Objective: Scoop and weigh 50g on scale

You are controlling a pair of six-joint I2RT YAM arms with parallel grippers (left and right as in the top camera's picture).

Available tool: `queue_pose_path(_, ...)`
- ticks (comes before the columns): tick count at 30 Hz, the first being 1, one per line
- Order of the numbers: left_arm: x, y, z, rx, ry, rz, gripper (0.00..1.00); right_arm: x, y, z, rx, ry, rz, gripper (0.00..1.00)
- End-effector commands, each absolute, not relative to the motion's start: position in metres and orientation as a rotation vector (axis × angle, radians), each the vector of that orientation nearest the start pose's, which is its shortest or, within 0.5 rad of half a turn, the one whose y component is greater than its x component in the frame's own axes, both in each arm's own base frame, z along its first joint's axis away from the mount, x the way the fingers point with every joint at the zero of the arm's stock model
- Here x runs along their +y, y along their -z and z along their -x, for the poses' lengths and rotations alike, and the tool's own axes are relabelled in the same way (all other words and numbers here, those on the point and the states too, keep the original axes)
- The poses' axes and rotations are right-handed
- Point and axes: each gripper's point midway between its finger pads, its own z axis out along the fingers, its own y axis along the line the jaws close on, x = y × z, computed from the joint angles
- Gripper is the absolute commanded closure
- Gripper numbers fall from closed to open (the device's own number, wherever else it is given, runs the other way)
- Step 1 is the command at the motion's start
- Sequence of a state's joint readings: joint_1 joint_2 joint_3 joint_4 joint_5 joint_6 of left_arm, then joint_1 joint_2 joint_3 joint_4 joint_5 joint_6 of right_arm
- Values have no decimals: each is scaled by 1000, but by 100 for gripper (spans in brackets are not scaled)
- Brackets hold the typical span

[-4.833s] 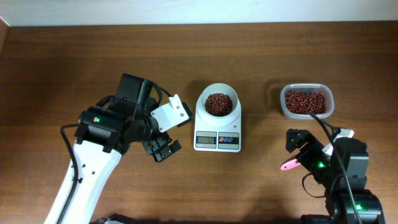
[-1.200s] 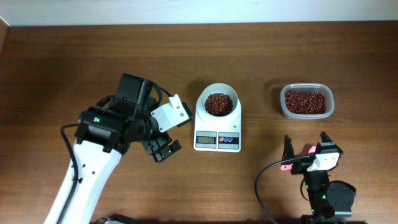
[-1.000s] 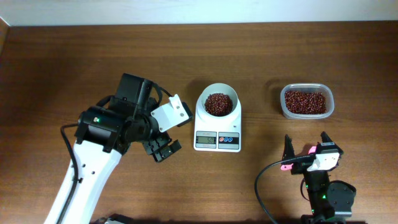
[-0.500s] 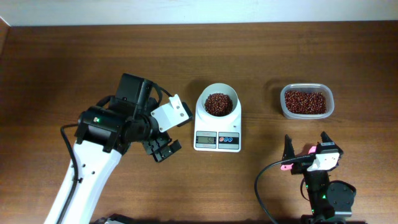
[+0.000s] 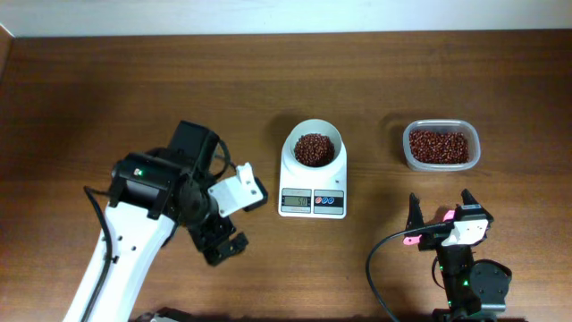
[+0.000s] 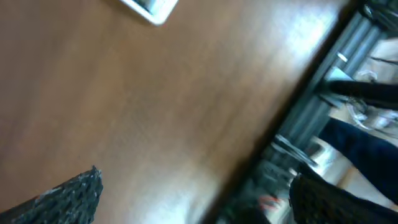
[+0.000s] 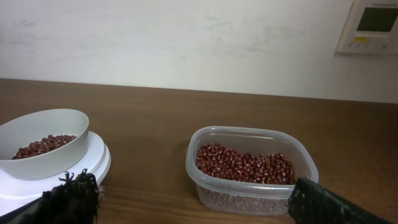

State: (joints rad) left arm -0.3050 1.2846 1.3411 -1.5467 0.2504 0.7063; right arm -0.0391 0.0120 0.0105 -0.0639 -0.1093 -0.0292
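The white scale (image 5: 313, 199) stands mid-table with a round white bowl (image 5: 313, 134) on it, and the bowl holds a heap of reddish-brown beans (image 5: 313, 150). My left gripper (image 5: 217, 248) hangs open and empty to the scale's front left, well apart from it. Its wrist view is blurred and catches only a corner of the scale (image 6: 149, 7). My right gripper (image 5: 439, 204) is open and empty, in front of the clear tub (image 5: 440, 164). The right wrist view shows the bowl (image 7: 43, 127), the scale (image 7: 93, 163) and the tub (image 7: 249, 193) beyond the open gripper (image 7: 199, 205).
A pink measuring spoon (image 5: 411, 238) lies on the table at the left side of the right arm, beside its black cable (image 5: 380, 259). The tub is full of the same beans (image 5: 439, 146). The table's front edge runs close behind the left gripper.
My left arm has swung back from the scale toward the table's front edge. The right arm folded back earlier and has stayed still over the last second.
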Motion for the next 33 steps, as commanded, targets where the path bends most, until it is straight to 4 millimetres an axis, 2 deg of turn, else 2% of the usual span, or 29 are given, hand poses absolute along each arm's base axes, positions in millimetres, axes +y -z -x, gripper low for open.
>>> queue_pose_path(1,-94,-204,-163,2792,378,-1306,1,9,-158,-246,1639,-41,67,1)
queue_pose_path(4,-91,-204,-153,2860,393,-1268,1,9,-158,-246,1639,-41,67,1)
queue_pose_path(11,-90,-211,-149,2817,379,-1259,1,9,-158,-246,1639,-41,67,1)
queue_pose_path(15,-84,-233,-132,2664,331,-1223,1,9,-158,-246,1639,-41,67,1)
queue_pose_path(21,-65,-266,-90,2344,191,-1127,1,9,-158,-246,1639,-41,67,1)
queue_pose_path(26,-51,-279,-57,2121,104,-1044,1,9,-158,-246,1639,-41,67,1)
queue_pose_path(30,-45,-282,-44,2046,78,-1015,1,9,-158,-246,1639,-41,67,1)
queue_pose_path(33,-44,-281,-44,2050,68,-1012,1,9,-158,-246,1639,-41,67,1)
